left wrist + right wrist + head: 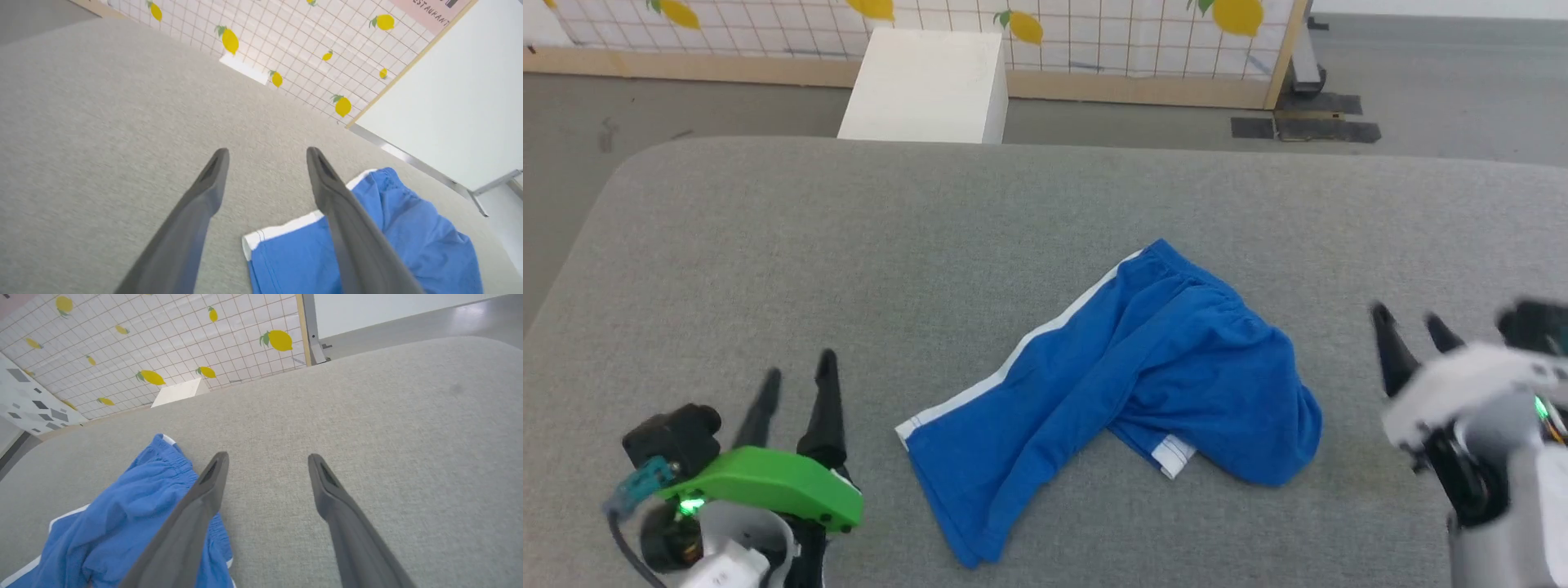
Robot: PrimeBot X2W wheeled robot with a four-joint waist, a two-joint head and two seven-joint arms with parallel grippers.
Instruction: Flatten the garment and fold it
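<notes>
Head view: crumpled blue shorts [1143, 359] lie on the grey table [849, 229] between left gripper [799, 366] and right gripper [1409, 314], fingers spread wide, holding nothing. Soft, light fabric, likely best pinched at hem corners.

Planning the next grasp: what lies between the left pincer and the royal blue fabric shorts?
Bare grey cloth-covered table; the head view shows left pincer and shorts apart.

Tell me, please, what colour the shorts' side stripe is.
The stripe is white, clearest in the head view.
</notes>
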